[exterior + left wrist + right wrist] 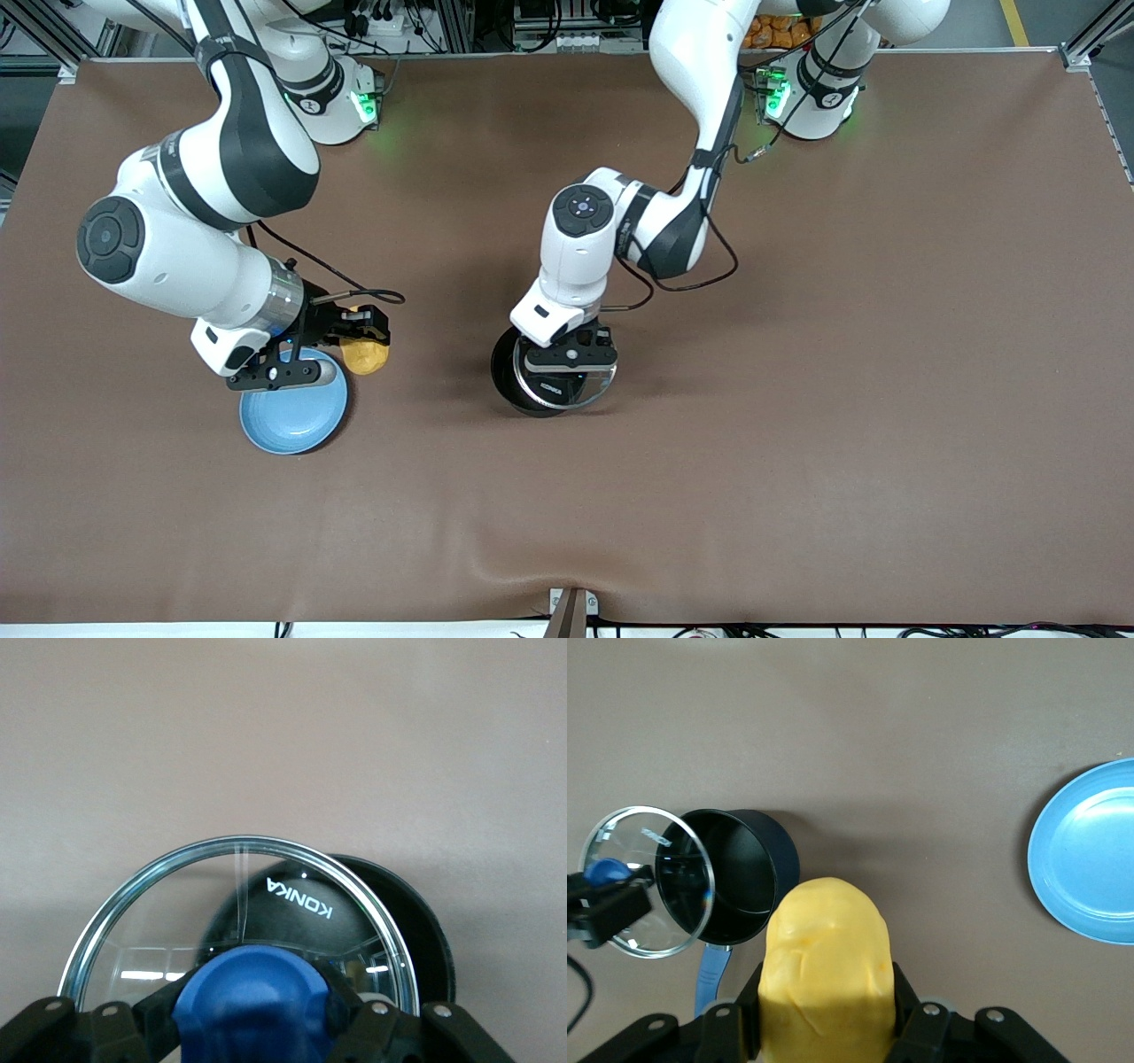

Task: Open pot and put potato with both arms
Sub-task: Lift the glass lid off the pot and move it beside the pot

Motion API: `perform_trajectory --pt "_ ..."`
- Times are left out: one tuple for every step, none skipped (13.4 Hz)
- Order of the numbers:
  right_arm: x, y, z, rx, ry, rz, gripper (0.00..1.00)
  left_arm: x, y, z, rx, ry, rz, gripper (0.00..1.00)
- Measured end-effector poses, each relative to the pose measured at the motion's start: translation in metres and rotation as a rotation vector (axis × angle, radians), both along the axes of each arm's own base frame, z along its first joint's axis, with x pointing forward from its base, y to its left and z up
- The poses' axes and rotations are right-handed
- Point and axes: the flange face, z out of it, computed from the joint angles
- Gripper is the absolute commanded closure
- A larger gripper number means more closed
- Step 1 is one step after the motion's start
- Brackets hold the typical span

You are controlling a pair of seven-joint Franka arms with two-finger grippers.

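Observation:
The pot point(508, 372) stands mid-table, its black inside showing; in the right wrist view the pot point(735, 873) shows its blue handle point(711, 979). My left gripper point(571, 354) is shut on the blue knob point(252, 997) of the glass lid point(592, 390). It holds the lid point(177, 904) raised and shifted partly off the pot point(425, 930), toward the left arm's end. My right gripper point(361, 339) is shut on the yellow potato point(365, 357) and holds it in the air beside the blue plate. The potato point(827, 957) fills the jaws of the right gripper point(827, 1001).
A flat light-blue plate point(292, 416) lies on the brown table toward the right arm's end, partly under the right hand; it also shows in the right wrist view point(1090, 855). The left arm's wrist hangs over the pot's handle in the front view.

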Motion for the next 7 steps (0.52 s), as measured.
perform_trajectory --pt "0.000 0.000 0.000 0.000 0.000 0.000 1.00 0.004 0.006 0.009 0.009 0.001 -0.015 0.68" --pt "0.000 0.000 0.000 0.000 0.000 0.000 1.00 0.009 0.014 0.019 0.017 0.002 -0.030 0.67" --pt "0.000 0.000 0.000 0.001 0.000 0.000 1.00 0.014 0.024 0.029 0.028 0.012 -0.047 0.66" --pt "0.000 0.001 0.000 0.001 0.000 0.000 1.00 0.022 0.037 0.042 0.034 0.020 -0.063 0.65" --pt "0.000 0.001 0.001 0.002 -0.001 0.001 1.00 0.029 0.052 0.061 0.036 0.030 -0.085 0.64" --pt "0.000 0.001 0.001 0.002 -0.002 0.001 1.00 0.036 0.072 0.083 0.036 0.050 -0.112 0.64" --pt "0.000 0.001 0.001 0.002 -0.002 0.001 1.00 0.043 0.098 0.107 0.035 0.079 -0.137 0.64"
